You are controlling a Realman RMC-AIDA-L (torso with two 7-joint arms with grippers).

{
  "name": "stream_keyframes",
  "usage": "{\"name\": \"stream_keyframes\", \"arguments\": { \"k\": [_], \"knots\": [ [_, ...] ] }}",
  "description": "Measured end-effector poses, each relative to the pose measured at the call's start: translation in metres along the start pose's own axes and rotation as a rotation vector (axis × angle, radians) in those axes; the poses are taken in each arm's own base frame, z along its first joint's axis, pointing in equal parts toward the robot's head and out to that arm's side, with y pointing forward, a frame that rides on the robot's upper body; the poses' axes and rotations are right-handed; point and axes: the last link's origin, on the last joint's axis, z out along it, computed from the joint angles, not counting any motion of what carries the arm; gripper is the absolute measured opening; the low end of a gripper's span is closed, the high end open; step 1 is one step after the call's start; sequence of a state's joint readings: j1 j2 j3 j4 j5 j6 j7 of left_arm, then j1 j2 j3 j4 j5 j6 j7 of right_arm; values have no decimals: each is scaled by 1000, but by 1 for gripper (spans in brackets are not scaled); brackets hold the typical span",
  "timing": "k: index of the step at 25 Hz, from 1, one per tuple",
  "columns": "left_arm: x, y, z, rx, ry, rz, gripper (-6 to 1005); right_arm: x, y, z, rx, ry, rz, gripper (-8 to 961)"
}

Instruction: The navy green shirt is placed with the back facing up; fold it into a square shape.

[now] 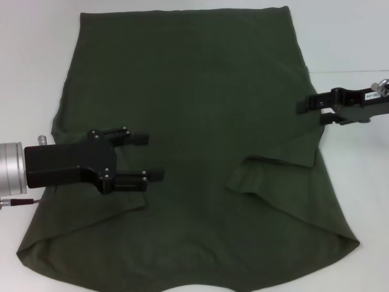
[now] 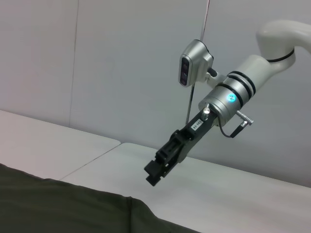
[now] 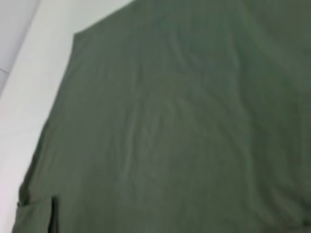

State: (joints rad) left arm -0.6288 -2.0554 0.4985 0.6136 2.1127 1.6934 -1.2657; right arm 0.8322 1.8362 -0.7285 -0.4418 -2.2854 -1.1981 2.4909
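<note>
Navy green shirt flat — white table around.

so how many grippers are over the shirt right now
2: the left gripper, open, hovers above the navy green shirt near its left side. The right gripper sits over the shirt's right edge, also open.

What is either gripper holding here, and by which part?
Nothing. The left gripper is open above the navy green shirt, nothing between its fingers. The right gripper is at the shirt's right edge, also holding nothing.
</note>
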Motion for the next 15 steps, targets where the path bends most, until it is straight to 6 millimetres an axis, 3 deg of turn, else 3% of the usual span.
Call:
{"name": "stream_keyframes", "arguments": {
  "k": [6, 15],
  "knots": [
    [1, 0, 1, 0, 1, 3, 860, 2, -1, -2, 30, 49, 5, 842],
    [2, -1, 2, -2, 2, 16, 861, 12, -7, 11, 74, 72, 20, 841]
  ]
}}
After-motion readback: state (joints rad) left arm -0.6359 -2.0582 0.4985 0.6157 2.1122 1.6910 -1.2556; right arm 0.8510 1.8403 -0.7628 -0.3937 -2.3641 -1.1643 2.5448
